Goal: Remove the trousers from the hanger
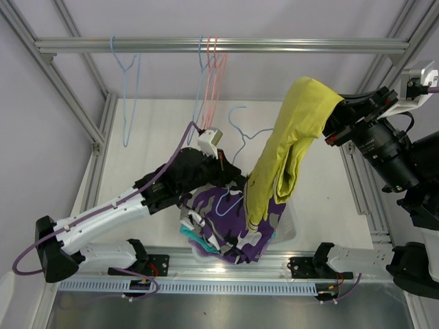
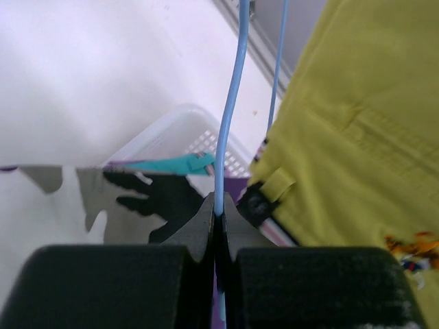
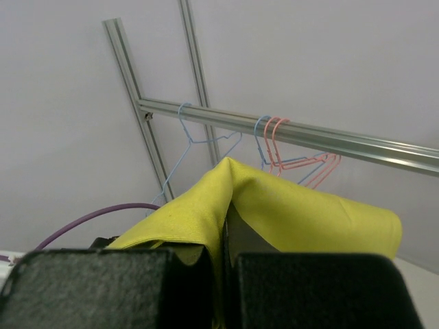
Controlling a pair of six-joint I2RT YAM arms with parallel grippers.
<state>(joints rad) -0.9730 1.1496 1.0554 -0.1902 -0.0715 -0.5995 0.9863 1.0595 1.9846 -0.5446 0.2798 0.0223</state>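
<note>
Looking down from the top view, I see the mustard yellow trousers (image 1: 295, 127) held high above the worktop (image 1: 154, 137). They drape from the right arm and hang down over the white basket (image 1: 289, 229), in which the purple camouflage trousers (image 1: 236, 236) and the teal trousers (image 1: 188, 235) lie heaped. Only the right wrist view shows that grip: the right jaws are clenched on a fold of the yellow cloth, which fills the view just above them. Only the left wrist view shows the other grip: the left jaws are pinched tight on the thin wire of the blue hanger (image 2: 230, 116). The wire rises straight from them, just beside the waistband and a belt loop of the yellow trousers. From above, the left wrist and its camera hide this contact. The cloth covers the far wire, so I cannot tell whether the hanger passes through the trousers. Behind, the rail (image 1: 219, 45) carries pink hangers (image 1: 214, 68) and two spare blue hangers (image 1: 127, 89). A purple cable (image 1: 171, 157) runs along the left arm.
</note>
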